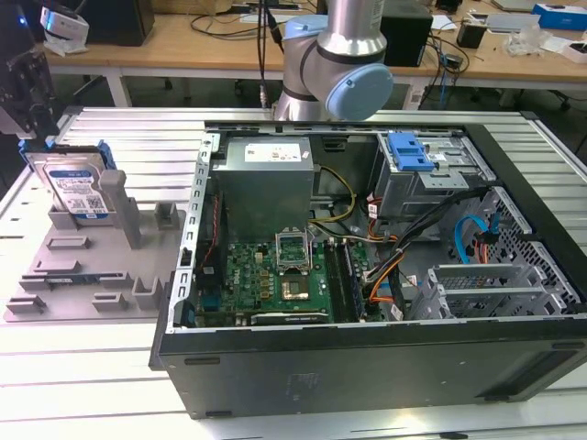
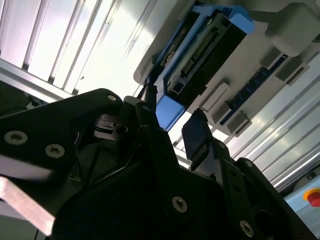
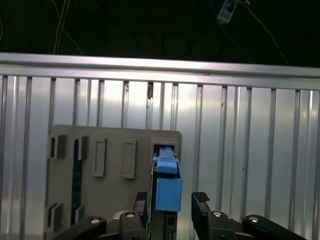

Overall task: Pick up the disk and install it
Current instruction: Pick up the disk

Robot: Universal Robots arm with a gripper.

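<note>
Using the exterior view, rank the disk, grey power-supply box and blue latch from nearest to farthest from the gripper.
1. The disk, upright in the grey fixture, just below the gripper.
2. The grey power-supply box, inside the case, mid-picture.
3. The blue latch, on the drive cage, toward the exterior view's right.

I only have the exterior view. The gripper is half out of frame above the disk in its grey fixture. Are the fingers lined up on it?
Observer: Yes. In the first wrist view the gripper is open, with the disk edge-on between its fingers.
Operator: Any contact yet?
Observer: A gap shows between one finger and the disk. The other side is too close to tell.
Operator: Is the disk straight?
Observer: It sits in a slot at the fixture's corner, parallel to its edge.
</note>
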